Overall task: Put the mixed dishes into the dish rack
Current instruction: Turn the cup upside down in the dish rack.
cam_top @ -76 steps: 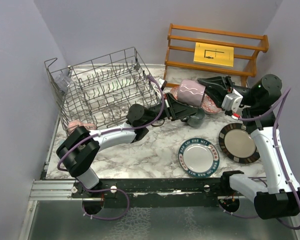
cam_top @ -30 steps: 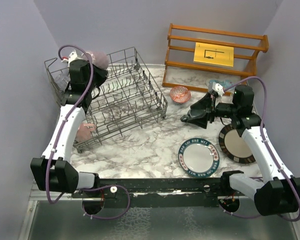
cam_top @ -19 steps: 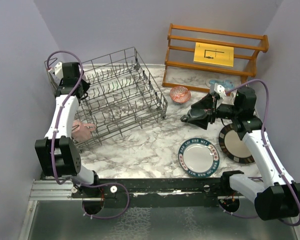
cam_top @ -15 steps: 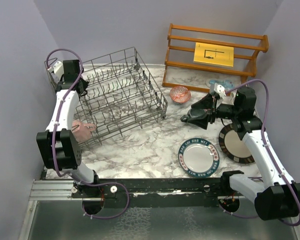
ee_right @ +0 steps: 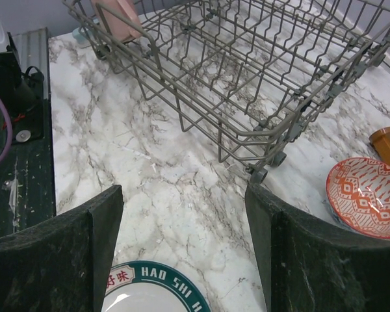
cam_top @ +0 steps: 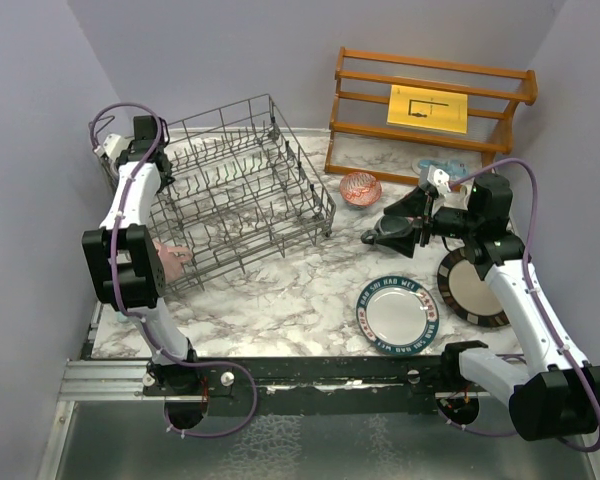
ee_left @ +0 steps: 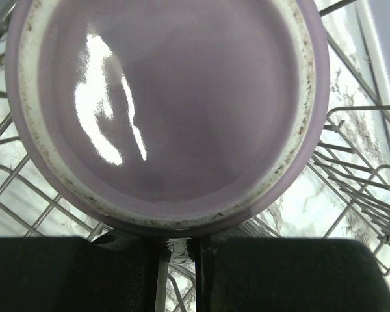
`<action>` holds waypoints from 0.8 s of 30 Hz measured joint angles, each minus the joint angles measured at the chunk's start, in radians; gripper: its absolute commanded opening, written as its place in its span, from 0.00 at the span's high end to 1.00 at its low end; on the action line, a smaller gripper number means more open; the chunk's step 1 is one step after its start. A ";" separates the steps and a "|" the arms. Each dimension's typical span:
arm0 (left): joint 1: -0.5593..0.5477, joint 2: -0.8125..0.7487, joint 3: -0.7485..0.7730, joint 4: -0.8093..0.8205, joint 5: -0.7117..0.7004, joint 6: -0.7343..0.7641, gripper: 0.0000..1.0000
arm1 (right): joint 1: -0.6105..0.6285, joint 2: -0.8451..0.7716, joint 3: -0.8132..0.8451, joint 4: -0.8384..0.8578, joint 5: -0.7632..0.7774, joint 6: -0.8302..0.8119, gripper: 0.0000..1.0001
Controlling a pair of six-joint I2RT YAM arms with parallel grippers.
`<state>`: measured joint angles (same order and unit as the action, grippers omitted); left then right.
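A mauve mug (ee_left: 166, 110) fills the left wrist view, its round face ringed by a pale speckled band, with the dish rack's wires behind it. My left gripper (ee_left: 180, 244) is shut on it, fingers close together under its edge, at the far left corner of the dish rack (cam_top: 230, 190). A pink mug (cam_top: 165, 258) lies in the rack's near left end. My right gripper (ee_right: 185, 260) hangs open and empty over the marble, just beyond the blue-rimmed lettered plate (ee_right: 156, 292). A red-patterned bowl (cam_top: 360, 187) and the dark-rimmed beige plate (cam_top: 472, 287) rest on the table.
A wooden slatted shelf (cam_top: 430, 100) with a yellow card stands at the back right. A light-blue-and-white item (cam_top: 440, 167) lies in front of it. The rack's wheeled corner (ee_right: 263, 170) is just ahead of my right fingers.
My left arm has swung further to the rack's far left corner and come down with the mauve mug, which no longer shows in the top view. The right arm has come down and its gripper has opened.
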<state>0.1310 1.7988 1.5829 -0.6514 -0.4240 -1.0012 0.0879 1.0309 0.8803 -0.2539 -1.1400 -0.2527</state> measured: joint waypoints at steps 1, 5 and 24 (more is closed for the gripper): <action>0.000 0.005 0.000 -0.008 -0.006 -0.016 1.00 | 0.000 0.000 0.000 0.000 0.002 -0.003 0.25; 0.000 0.026 0.006 -0.039 -0.021 -0.082 1.00 | 0.000 0.000 0.000 -0.003 0.006 -0.008 0.25; -0.002 0.095 0.044 -0.136 -0.056 -0.321 0.98 | 0.000 0.003 0.000 -0.011 0.025 -0.019 0.25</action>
<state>0.1295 1.8942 1.6272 -0.7872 -0.4801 -1.3224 0.0879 1.0340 0.8803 -0.2649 -1.1152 -0.2722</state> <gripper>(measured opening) 0.165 0.751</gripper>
